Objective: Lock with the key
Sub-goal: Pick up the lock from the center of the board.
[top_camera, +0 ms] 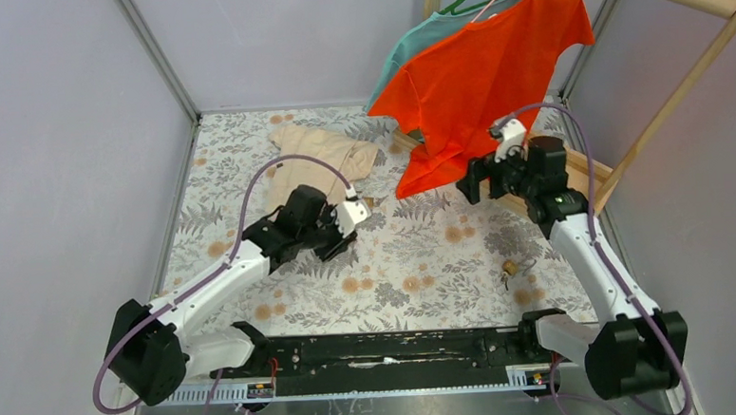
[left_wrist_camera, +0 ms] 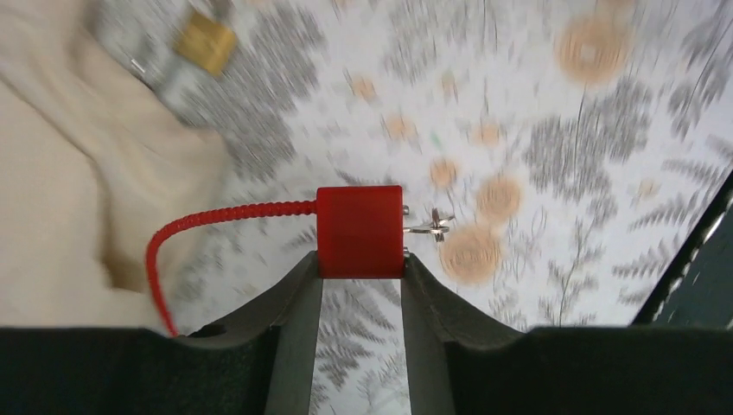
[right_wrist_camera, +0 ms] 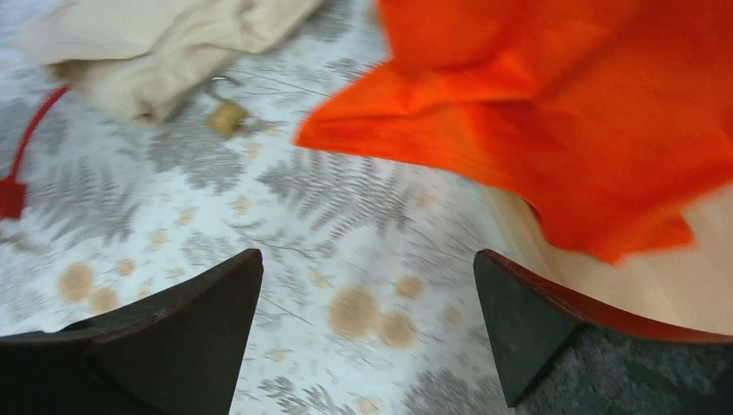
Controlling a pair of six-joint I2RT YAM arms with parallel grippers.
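Black fingers [left_wrist_camera: 294,328] of the left gripper [left_wrist_camera: 360,264] are filling the bottom of the left wrist view and pinching a red plastic lock block [left_wrist_camera: 360,229] by its lower corners, so the pincer is gripping it. The block is hanging above the floral-patterned tablecloth [left_wrist_camera: 553,156], near mid-table in the top view. A red braided cable [left_wrist_camera: 216,216] is running out of the block's left side and curving down behind the left finger. A small silver key [left_wrist_camera: 430,227] is sticking out sideways at the block's right side; whether it is seated in a keyhole cannot be told. A beige garment [left_wrist_camera: 60,173] is lying crumpled on the cloth to the left, and a blurred brass padlock [left_wrist_camera: 205,41] is sitting just beside its edge. The right gripper [right_wrist_camera: 367,259] is hovering with its jaws spread wide and holding nothing, close beside the hem of an orange T-shirt [top_camera: 490,68] hanging on a wooden rack [top_camera: 681,86], with a teal shirt [top_camera: 403,49] hanging behind it. A small brass object [top_camera: 510,268], too small to identify, is lying on the cloth near the right arm.
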